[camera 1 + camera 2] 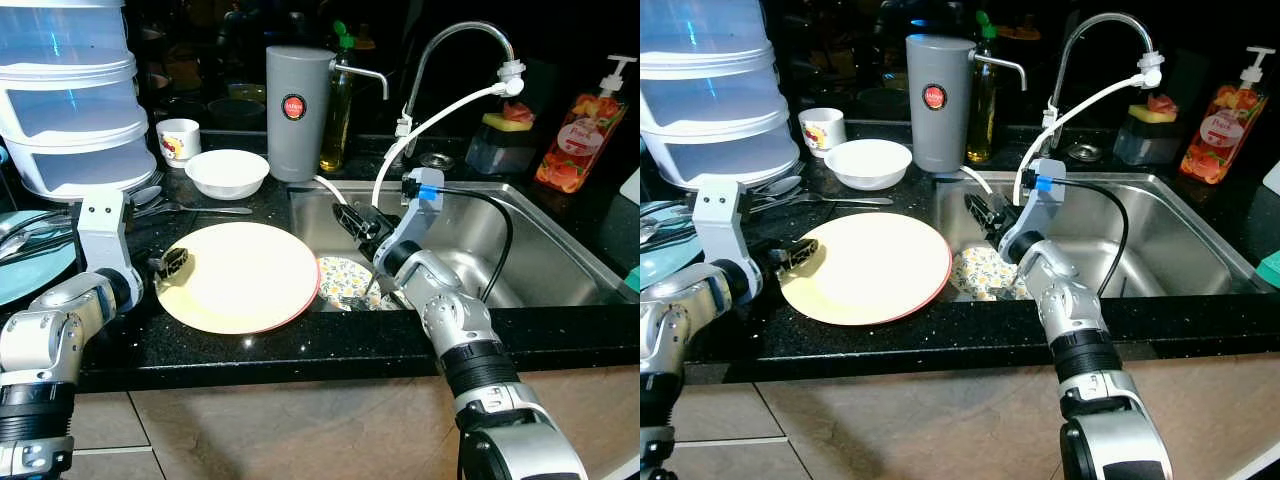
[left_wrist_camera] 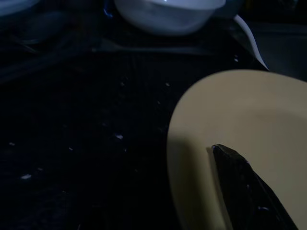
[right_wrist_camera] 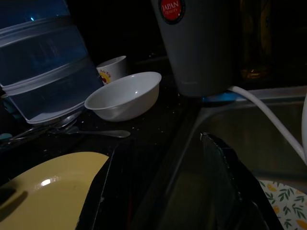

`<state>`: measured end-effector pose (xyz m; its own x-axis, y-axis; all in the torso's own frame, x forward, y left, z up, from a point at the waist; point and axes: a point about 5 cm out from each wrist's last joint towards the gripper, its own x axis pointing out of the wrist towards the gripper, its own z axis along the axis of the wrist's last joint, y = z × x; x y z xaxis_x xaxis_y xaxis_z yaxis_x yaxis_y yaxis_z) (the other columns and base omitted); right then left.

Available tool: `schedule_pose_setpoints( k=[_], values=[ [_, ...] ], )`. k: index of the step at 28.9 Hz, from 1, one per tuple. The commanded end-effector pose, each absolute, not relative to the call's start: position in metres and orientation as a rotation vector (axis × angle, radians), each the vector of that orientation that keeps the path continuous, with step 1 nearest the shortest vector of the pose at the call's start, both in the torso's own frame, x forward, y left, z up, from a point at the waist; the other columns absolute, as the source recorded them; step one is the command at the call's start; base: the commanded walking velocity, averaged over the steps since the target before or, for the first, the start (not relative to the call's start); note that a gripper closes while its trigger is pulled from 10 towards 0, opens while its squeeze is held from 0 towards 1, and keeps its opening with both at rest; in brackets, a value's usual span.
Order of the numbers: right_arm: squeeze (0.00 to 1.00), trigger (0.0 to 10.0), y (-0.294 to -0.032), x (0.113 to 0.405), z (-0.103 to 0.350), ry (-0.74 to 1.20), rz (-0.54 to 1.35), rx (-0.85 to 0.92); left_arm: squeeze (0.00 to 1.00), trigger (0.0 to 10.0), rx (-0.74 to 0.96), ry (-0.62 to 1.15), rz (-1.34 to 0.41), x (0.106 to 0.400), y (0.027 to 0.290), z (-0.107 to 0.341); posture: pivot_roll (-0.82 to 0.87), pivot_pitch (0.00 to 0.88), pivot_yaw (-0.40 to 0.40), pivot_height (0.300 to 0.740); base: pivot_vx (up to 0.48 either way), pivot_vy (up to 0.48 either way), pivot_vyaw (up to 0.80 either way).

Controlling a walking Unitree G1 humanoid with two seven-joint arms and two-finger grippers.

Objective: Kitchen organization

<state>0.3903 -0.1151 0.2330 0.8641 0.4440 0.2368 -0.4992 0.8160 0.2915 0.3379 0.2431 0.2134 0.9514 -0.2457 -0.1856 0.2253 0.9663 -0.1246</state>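
A big yellow plate [image 1: 240, 276] with a red rim lies flat on the black tabletop [image 1: 330, 345], just left of the sink [image 1: 560, 250]. Its right edge sticks out a little over the sink's edge.

The left claw [image 1: 172, 264] is at the plate's left edge. One black finger [image 2: 249, 187] lies on top of the plate near the rim. I cannot tell if this claw is pinching the plate or not.

The right claw [image 1: 352, 222] hangs over the left side of the sink, close to the plate's right edge. Its two fingers [image 3: 225, 182] are spread apart with nothing between them.

Down in the sink, just under the right claw, lies a small plate with leaves and flowers [image 1: 345, 280] painted on it. The yellow plate covers part of it.

Behind the yellow plate sits a white bowl [image 1: 228, 172]. A spoon [image 1: 190, 208] lies on the tabletop between the bowl and the plate. A little white cup [image 1: 179, 140] stands behind the bowl. To the left is a tall stack of clear tubs [image 1: 70, 100].

A tall gray jug [image 1: 298, 110] with a red dot stands at the back corner of the sink, with a bottle of oil [image 1: 338, 115] just beside it. The tap [image 1: 455, 60] curves over the sink, and a white hose [image 1: 440, 120] hangs from it. On the far right stands a soap bottle [image 1: 585, 135] with a pump, and a sponge [image 1: 510, 118] sits near it.
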Motion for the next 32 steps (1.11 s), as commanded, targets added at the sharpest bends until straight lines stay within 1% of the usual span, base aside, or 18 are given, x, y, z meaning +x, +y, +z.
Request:
schedule_pose_setpoints(
  k=[1, 2, 3, 4, 5, 9, 14, 17, 18, 19, 20, 24, 27, 30, 32],
  values=[
    [0.0, 10.0, -0.116, 0.392, 0.231, -0.157, 0.5, 0.347, 0.0, 10.0, -0.136, 0.221, -0.267, 0.34, 0.24, 0.211, 0.08, 0.022, -0.047, 0.74, 0.0, 0.0, 0.0],
    [0.0, 10.0, -0.116, 0.392, 0.23, -0.155, 0.5, 0.349, 0.0, 8.0, -0.151, 0.239, -0.286, 0.34, 0.239, 0.209, 0.08, 0.022, -0.047, 0.74, 0.0, 0.0, 0.0],
    [0.0, 10.0, -0.116, 0.392, 0.23, -0.155, 0.5, 0.349, 0.0, 8.0, -0.151, 0.239, -0.286, 0.34, 0.239, 0.209, 0.08, 0.022, -0.047, 0.74, 0.0, 0.0, 0.0],
    [0.0, 10.0, -0.116, 0.392, 0.23, -0.152, 0.5, 0.348, 0.0, 3.3, -0.152, 0.256, -0.309, 0.341, 0.237, 0.207, 0.08, 0.027, -0.047, 0.74, 0.0, 0.0, 0.0],
    [0.0, 10.0, -0.116, 0.392, 0.23, -0.151, 0.5, 0.349, 0.0, 0.0, -0.148, 0.259, -0.306, 0.341, 0.237, 0.207, 0.08, 0.028, -0.045, 0.74, 0.0, 0.0, 0.0],
    [0.0, 10.0, -0.116, 0.393, 0.23, -0.15, 0.499, 0.35, 0.0, 0.0, -0.145, 0.253, -0.305, 0.343, 0.238, 0.21, 0.08, 0.032, -0.045, 0.74, 0.0, 0.0, 0.0],
    [0.0, 10.0, -0.117, 0.394, 0.231, -0.15, 0.494, 0.366, 0.0, 0.0, -0.146, 0.196, -0.246, 0.349, 0.247, 0.22, 0.08, 0.037, -0.048, 0.74, 0.0, 0.0, 0.0],
    [0.0, 10.0, -0.118, 0.395, 0.232, -0.15, 0.491, 0.38, 0.0, 0.0, -0.139, 0.104, -0.235, 0.351, 0.252, 0.232, 0.08, 0.039, -0.05, 0.74, 0.0, 0.0, 0.0],
    [0.0, 10.0, -0.118, 0.395, 0.232, -0.15, 0.491, 0.38, 0.0, 0.0, -0.139, 0.104, -0.235, 0.351, 0.252, 0.232, 0.08, 0.039, -0.05, 0.74, 0.0, 0.0, 0.0],
    [0.0, 10.0, -0.118, 0.396, 0.232, -0.151, 0.49, 0.387, 0.0, 0.0, -0.144, 0.019, -0.247, 0.352, 0.254, 0.241, 0.08, 0.039, -0.051, 0.74, 0.0, 0.0, 0.0],
    [0.0, 10.0, -0.118, 0.396, 0.232, -0.151, 0.49, 0.388, 0.0, 0.0, -0.149, -0.003, -0.252, 0.351, 0.255, 0.244, 0.08, 0.039, -0.051, 0.74, 0.0, 0.0, 0.0],
    [0.0, 10.0, -0.118, 0.397, 0.235, -0.155, 0.495, 0.401, 0.0, 0.0, -0.222, -0.105, -0.322, 0.349, 0.251, 0.255, 0.08, 0.039, -0.054, 0.74, 0.0, 0.0, 0.0],
    [0.0, 10.0, -0.117, 0.397, 0.236, -0.157, 0.501, 0.411, 0.0, 0.0, -0.268, -0.133, -0.351, 0.348, 0.249, 0.257, 0.08, 0.039, -0.054, 0.74, 0.0, 0.0, 0.0],
    [0.0, 10.0, -0.115, 0.397, 0.239, -0.164, 0.518, 0.437, 0.0, 0.0, -0.358, -0.194, -0.381, 0.347, 0.248, 0.261, 0.08, 0.04, -0.055, 0.74, 0.0, 0.0, 0.0],
    [0.0, 10.0, -0.114, 0.397, 0.24, -0.165, 0.52, 0.443, 0.0, 0.0, -0.37, -0.214, -0.39, 0.346, 0.248, 0.262, 0.08, 0.041, -0.054, 0.74, 0.0, 0.0, 0.0]
  ],
)
